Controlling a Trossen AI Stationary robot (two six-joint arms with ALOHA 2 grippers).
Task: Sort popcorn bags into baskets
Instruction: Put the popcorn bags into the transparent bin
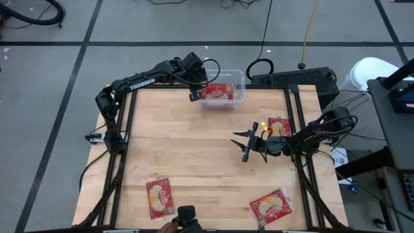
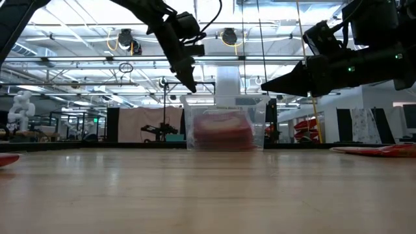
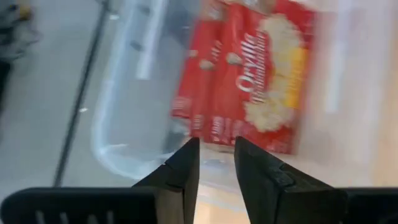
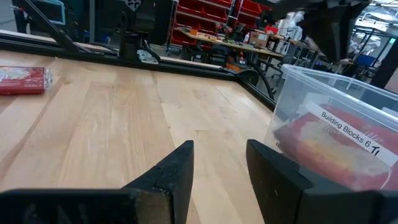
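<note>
My left end effector (image 1: 193, 96) hovers released over the tub (image 1: 240, 83) at top centre, bags (image 1: 218, 91) inside. My right end effector (image 1: 241, 145) hangs empty, fingers parted. Loose packet (image 1: 159, 197) lower left on the bench (image 1: 187, 155) — probably light, flat, slick; I'd pinch an edge.

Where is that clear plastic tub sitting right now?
In the high view the clear tub sits at the table's far edge, near the middle, with popcorn bags inside and the left gripper just above its left end.

A robotics lab: open hall, red parts shelving (image 4: 211, 15), white humanoid robot (image 2: 21, 107).
</note>
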